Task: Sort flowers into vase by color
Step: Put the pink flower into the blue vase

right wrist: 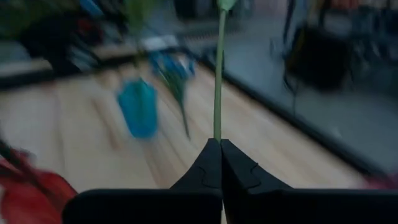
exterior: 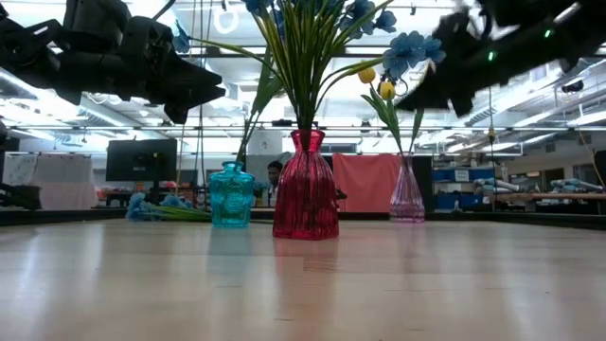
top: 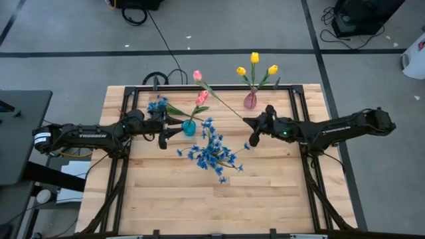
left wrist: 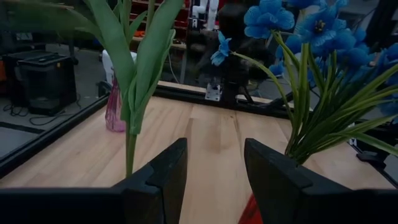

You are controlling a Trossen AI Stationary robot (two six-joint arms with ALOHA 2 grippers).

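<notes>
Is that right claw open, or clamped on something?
Shut: in its wrist view the right gripper's fingers meet around a thin green flower stem.

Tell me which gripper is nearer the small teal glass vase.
Left. The left gripper sits right beside the teal glass vase; the right gripper, clamping a pink tulip's stem, is farther off.

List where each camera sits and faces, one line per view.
High: above the table, looking straight down; both arms show.
Low: at tabletop height, looking level across at the red vase; arms overhead.
Left wrist: looks past open jaws toward blue sprays.
Right wrist: looks past jaws shut on a green stem.
Shared: low and right wrist both show the teal vase.
</notes>
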